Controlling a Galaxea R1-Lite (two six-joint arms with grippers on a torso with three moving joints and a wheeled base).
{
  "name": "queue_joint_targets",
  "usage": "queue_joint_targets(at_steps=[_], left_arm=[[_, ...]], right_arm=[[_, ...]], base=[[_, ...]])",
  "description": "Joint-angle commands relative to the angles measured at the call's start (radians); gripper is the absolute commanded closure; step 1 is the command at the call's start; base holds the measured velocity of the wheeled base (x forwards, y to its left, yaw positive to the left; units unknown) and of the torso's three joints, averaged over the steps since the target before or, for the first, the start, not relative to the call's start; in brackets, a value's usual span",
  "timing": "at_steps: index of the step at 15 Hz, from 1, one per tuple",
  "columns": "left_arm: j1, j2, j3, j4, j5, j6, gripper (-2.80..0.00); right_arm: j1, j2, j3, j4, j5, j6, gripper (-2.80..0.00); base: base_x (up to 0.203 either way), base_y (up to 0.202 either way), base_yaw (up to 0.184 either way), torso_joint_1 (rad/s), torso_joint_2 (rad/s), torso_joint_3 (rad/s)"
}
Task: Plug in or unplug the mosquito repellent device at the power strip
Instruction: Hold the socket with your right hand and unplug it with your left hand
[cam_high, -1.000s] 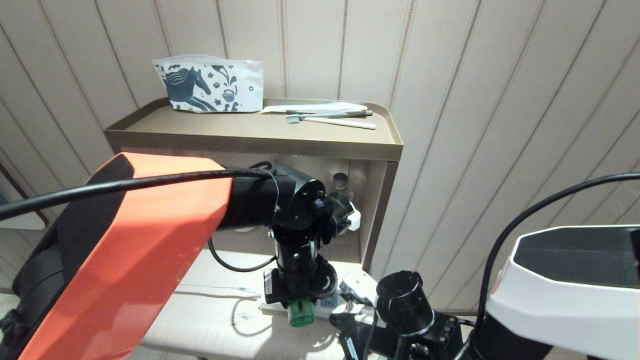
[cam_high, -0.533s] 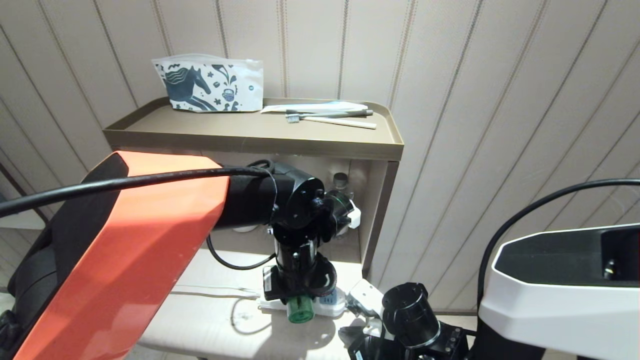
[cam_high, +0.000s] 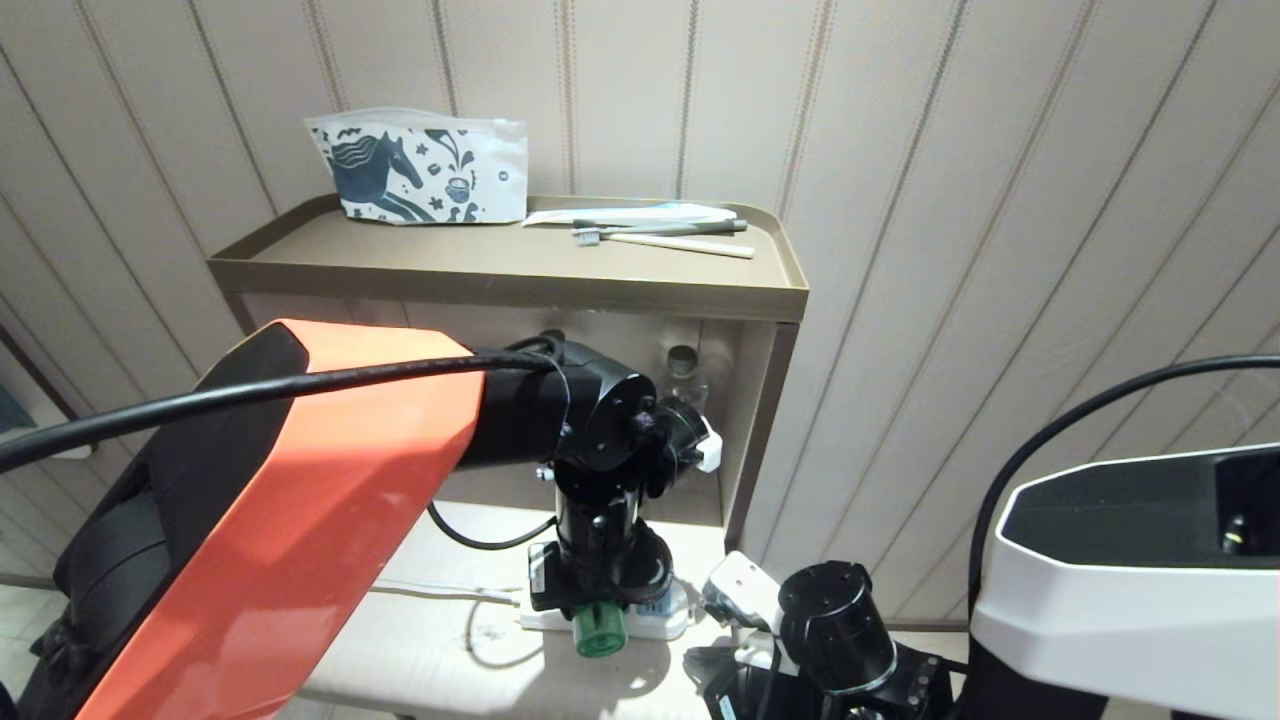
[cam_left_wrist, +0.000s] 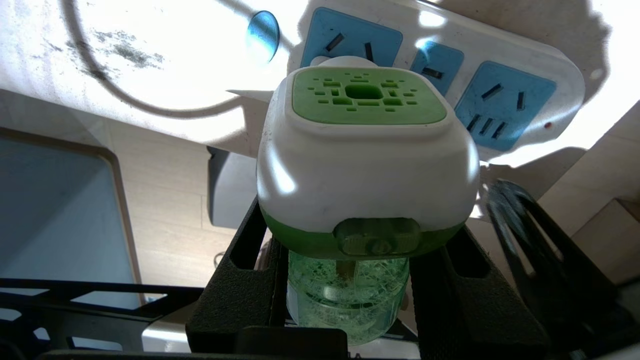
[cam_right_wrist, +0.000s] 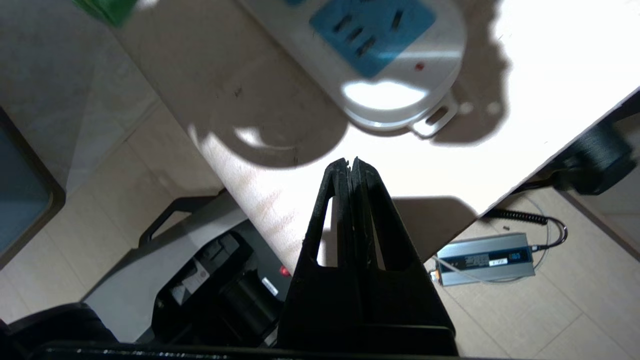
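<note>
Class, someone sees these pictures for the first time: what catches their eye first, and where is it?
The big orange left arm fills the head view's left, its left gripper shut on the green mosquito repellent device right over the white power strip with blue sockets. The right gripper hangs shut beside the strip's end.

Power strip (cam_high: 655, 622) flat on low table (cam_high: 440, 650), below open shelf unit (cam_high: 520, 270). Mosquito repellent device (cam_left_wrist: 365, 150) over strip's sockets, between left gripper (cam_left_wrist: 350, 295) fingers. Right gripper (cam_right_wrist: 352, 167) near strip's end, over table edge. Pouch (cam_high: 420, 170) and toothbrushes (cam_high: 660, 235) on shelf top; bottle (cam_high: 682, 375) inside shelf.
</note>
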Motion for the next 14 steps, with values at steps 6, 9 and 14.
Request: queue_joint_targets(at_steps=[6, 9, 14], left_arm=[[0.001, 0.021, 0.000, 0.006, -0.006, -0.006, 0.00], [0.000, 0.019, 0.000, 0.006, -0.007, -0.006, 0.00], [-0.002, 0.021, 0.000, 0.009, -0.009, -0.006, 0.00]], right_arm=[[0.011, -0.118, 0.021, -0.016, 0.004, 0.019, 0.00], [0.026, -0.057, -0.011, -0.019, 0.004, 0.046, 0.00], [0.028, -0.027, -0.027, -0.019, 0.004, 0.047, 0.00]], base=[[0.000, 0.000, 0.000, 0.000, 0.00, 0.000], [0.000, 0.000, 0.000, 0.000, 0.00, 0.000], [0.000, 0.000, 0.000, 0.000, 0.00, 0.000]])
